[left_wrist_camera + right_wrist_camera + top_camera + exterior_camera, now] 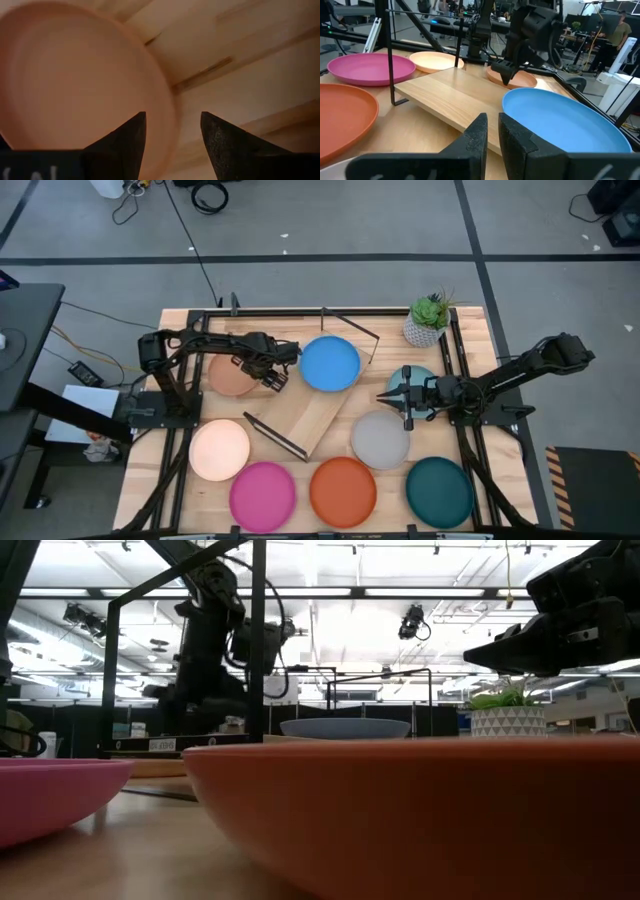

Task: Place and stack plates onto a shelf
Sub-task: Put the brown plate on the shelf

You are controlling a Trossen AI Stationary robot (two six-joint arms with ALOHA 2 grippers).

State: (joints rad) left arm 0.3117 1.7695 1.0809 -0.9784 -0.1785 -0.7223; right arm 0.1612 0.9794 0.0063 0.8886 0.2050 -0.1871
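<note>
On your left, the left pincer [272, 378] hangs released right over the rim of the tan plate [231, 375]; in its wrist view the fingers [122, 145] straddle that rim, apparently not yet clamped. If you close here, you catch only a thin edge, so the plate could tip or slip as you lift.

Below it the cream plate [219, 449] and pink plate [262, 496] lie flat on the desk [180, 320]. The shelf [303, 420] sits skewed in the middle, with the blue plate [330, 364] on its far end. Carrying the tan plate across, you risk clipping the shelf's wire frame [275, 437].

Further right, the orange plate [343, 492], grey plate [380, 439] and dark teal plate [439, 492] wait. The right pincer [386, 396] hovers empty, fingers nearly together, just beside the pale blue plate [405, 377]; mind it does not cross the left arm's path.
</note>
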